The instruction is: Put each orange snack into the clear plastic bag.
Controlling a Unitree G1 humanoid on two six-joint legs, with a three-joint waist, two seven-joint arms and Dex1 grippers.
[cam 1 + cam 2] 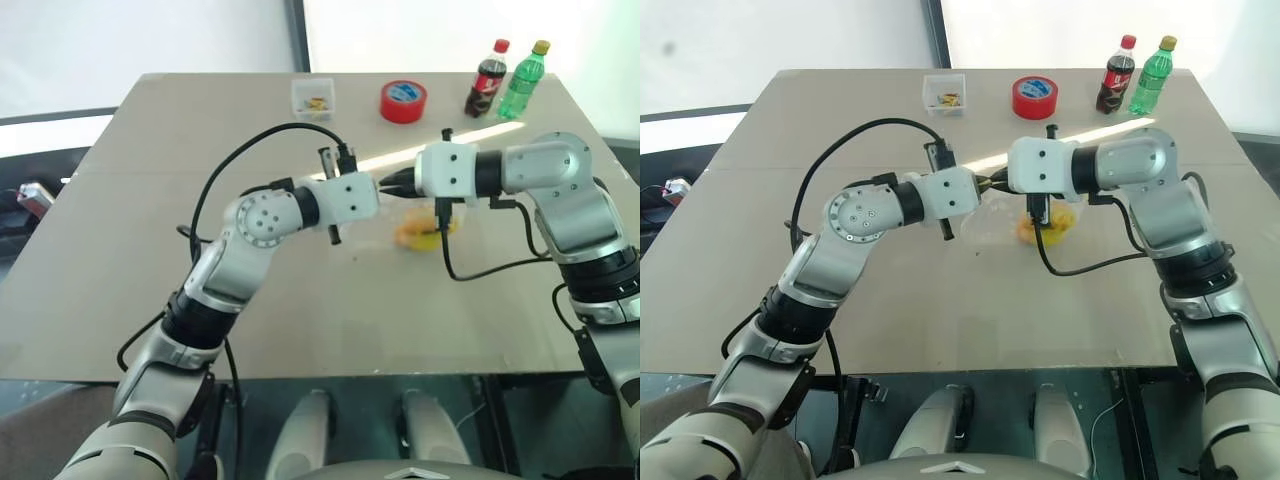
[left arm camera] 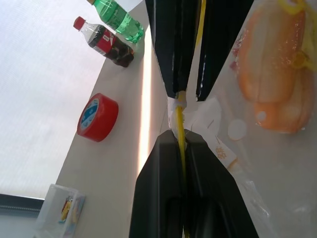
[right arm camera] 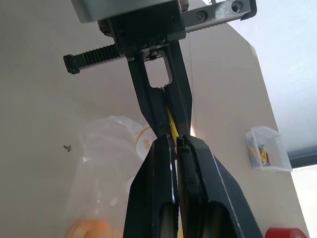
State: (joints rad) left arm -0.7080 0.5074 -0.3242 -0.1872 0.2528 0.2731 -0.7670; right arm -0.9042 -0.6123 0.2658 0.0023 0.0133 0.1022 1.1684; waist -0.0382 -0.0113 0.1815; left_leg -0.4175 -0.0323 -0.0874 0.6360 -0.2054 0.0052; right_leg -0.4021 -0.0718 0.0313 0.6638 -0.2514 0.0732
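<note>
So the big tan bench (image 1: 150,300) is carrying everything. Above its middle, the left gripper (image 1: 982,186) and the right gripper (image 1: 992,184) are meeting tip to tip, each with its jaws clamped tight on the yellow strip (image 2: 181,130) of the clear plastic bag (image 1: 985,222). My guess is they're pinching the same edge from both sides to press the zip shut, or to get a purchase for pulling it — hard to say which. The bag is hanging down from that pinch, its lower part sagging toward the bench.

The orange snacks (image 2: 270,69) are sitting low in the bag already — two glossy ovals stacked together, so the loading part looks done.

Along the far edge: a green bottle (image 1: 525,79) and cola bottle (image 1: 487,78) near the far right corner, a red tape roll (image 1: 403,101), and a small clear box (image 1: 313,98), all well apart from the action.
</note>
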